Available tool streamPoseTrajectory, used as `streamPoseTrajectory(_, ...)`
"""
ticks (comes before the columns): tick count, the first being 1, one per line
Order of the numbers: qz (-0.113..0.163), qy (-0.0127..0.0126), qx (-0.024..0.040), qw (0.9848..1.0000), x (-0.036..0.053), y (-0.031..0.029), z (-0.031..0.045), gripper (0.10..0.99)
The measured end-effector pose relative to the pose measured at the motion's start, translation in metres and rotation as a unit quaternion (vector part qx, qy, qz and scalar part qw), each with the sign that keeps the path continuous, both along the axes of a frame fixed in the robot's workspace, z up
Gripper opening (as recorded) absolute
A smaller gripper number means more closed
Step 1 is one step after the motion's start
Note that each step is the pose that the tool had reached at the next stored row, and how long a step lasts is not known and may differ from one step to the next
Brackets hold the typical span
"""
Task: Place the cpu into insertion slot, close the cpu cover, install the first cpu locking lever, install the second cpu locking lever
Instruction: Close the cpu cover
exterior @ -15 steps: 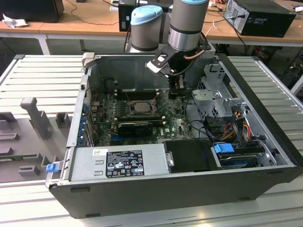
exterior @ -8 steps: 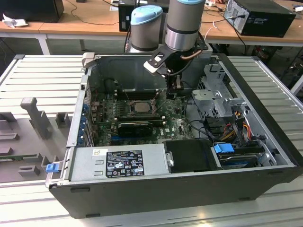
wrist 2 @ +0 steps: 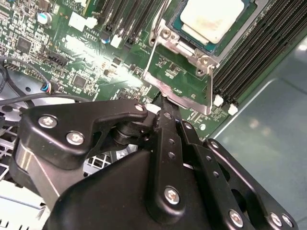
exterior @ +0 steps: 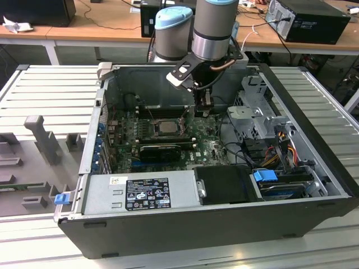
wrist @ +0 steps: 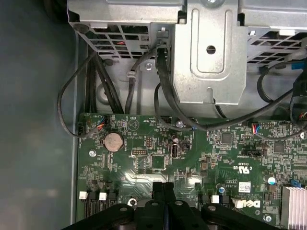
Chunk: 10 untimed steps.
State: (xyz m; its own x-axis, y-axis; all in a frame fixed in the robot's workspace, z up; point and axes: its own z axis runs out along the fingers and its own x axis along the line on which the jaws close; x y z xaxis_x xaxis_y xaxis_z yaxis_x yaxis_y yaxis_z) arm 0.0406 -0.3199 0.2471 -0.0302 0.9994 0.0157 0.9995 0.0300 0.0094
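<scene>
Green board (wrist 2: 91,67) holds one cpu (wrist 2: 212,19), seated; one hand (wrist 2: 162,99) hovers near, closed empty.

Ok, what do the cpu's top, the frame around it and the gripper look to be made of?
Square cpu's pale top: probably matt metal, dull even sheen. Silver-grey frame around it: bare sheet metal, bright glints, screw heads. Black gripper: matt black links with silver screws; metal or hard plastic, cannot tell.

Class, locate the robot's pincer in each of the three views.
Exterior view: pincer hangs over the green board inside the case.
Second wrist view: pincer near the cpu.
First wrist view: pincer over the green board.
Shared landmark: the green board.
</scene>
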Motion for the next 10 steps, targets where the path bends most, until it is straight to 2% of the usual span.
streamPoseTrajectory(10,0.0,0.0,0.0,1.0,-0.0087,0.0,0.0,0.106)
